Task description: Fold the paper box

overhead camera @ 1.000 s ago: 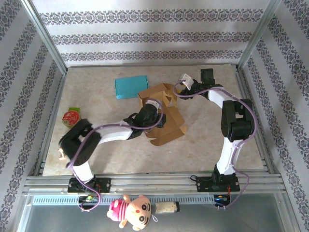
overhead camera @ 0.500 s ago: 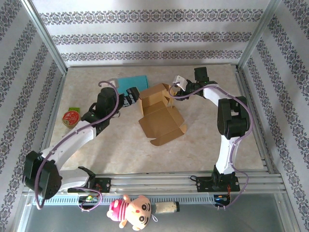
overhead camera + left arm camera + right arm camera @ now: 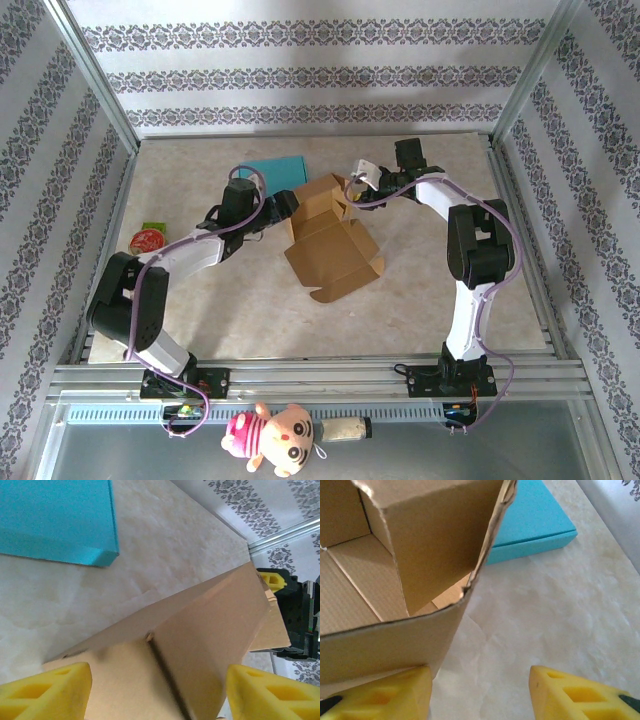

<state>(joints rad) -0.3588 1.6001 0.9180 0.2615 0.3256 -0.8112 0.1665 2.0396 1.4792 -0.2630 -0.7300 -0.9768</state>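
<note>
End effectors (left point(image 3: 157, 695), right point(image 3: 480, 695)) both spread.

We record two arms of one pattern.
- Left arm point(image 3: 190, 255), left of the frame: white tubular links, black joint housings, and a lavender cable point(image 3: 250, 172) looped along it.
- Right arm point(image 3: 462, 318), right of the frame: identical white links, black joints and lavender cable.
- Black base point(image 3: 447, 378) under each, with small red wiring.
- Left tool point(image 3: 155, 695) and right tool point(image 3: 480, 692): yellow wedge fingertips point(image 3: 45, 690) with moulded recesses.
</note>
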